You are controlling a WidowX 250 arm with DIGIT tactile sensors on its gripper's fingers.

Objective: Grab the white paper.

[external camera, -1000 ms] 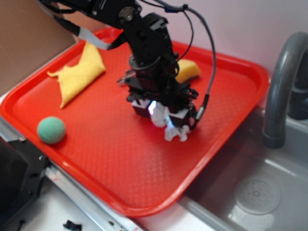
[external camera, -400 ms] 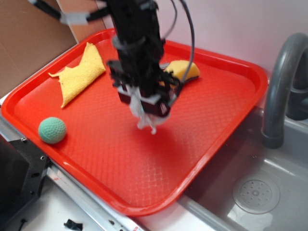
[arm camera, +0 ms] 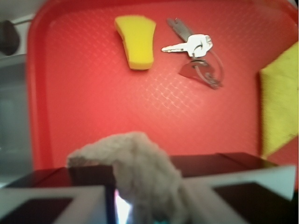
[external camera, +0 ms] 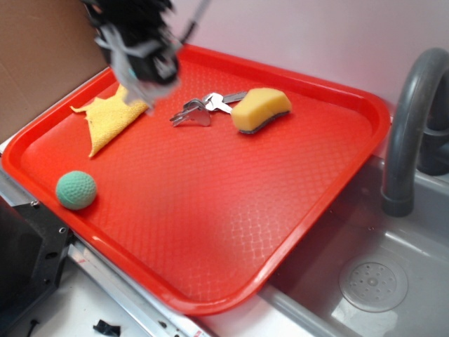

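Gripper (external camera: 144, 74) clamps white paper (arm camera: 140, 170) — keys (arm camera: 198, 53), sponge (arm camera: 135, 41) lie below.

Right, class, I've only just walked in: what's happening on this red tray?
The robot's gripper is shut on the white paper and holds it in the air above the tray's far-left part, near the yellow cloth. Lying untouched on the tray are a yellow sponge, a bunch of keys and a green ball.

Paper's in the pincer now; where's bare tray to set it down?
Widest bare patch: tray centre and sink-side corner, between green ball and yellow sponge. Crowded along the back: yellow cloth, keys, sponge.
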